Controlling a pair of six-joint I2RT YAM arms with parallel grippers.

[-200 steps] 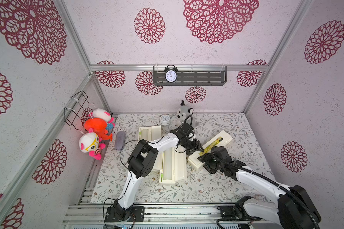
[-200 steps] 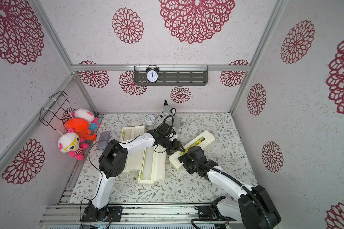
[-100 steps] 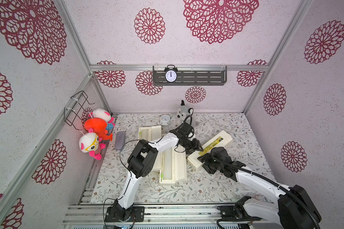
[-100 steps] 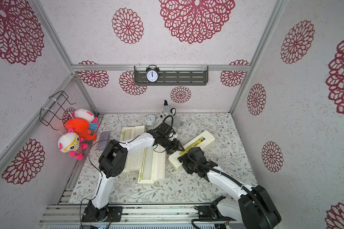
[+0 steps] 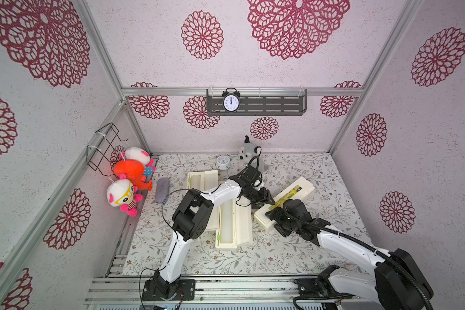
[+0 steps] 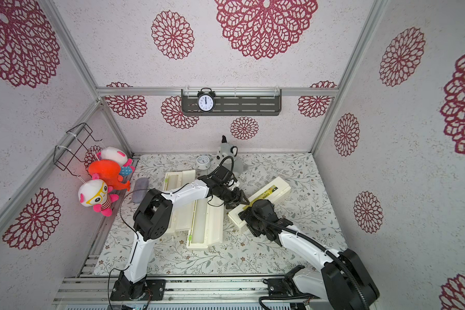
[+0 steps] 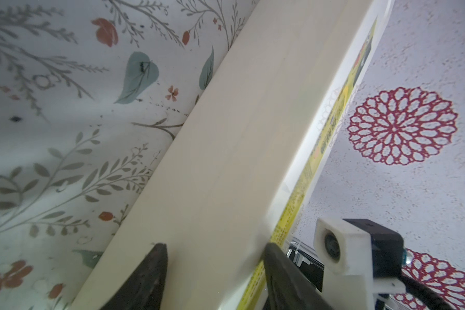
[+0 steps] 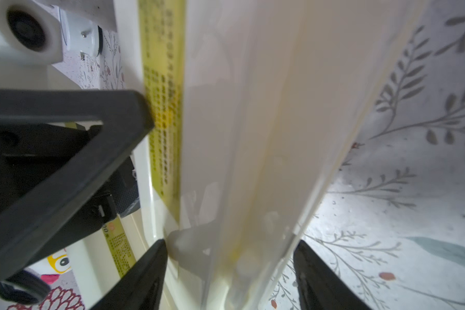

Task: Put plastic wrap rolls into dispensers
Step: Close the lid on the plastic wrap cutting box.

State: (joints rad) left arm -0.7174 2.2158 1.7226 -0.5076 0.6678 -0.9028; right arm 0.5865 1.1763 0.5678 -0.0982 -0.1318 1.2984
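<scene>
Lid work on the long cream-white plastic dispenser with the yellow-green label (image 5: 298,189), lying aslant right of centre in both top views, looks like the step in hand. Both arms meet at its lower-left end.

In the left wrist view the left fingers (image 7: 151,268) straddle its long side wall, one tip low on the wall and the other at the labelled lid edge. They look clenched on it. The right fingers (image 8: 145,273) stand spread to either side of the box end, and I cannot tell whether they press it. The lid is down.

One glossy translucent-white plastic wrap roll (image 5: 227,222) lies in the open cream dispenser at centre frame (image 5: 243,228). A second such roll (image 5: 196,181) lies in the open cream dispenser up and left of it (image 5: 210,178). No third roll shows loose on the floral tabletop (image 5: 279,255); it may sit hidden inside the shut box.

Doing this well probably means one arm pinning the base flat while the other moves only the lid edge along its hinge arc. It should go slowly, so the light box neither skids nor twists toward its neighbour.
</scene>
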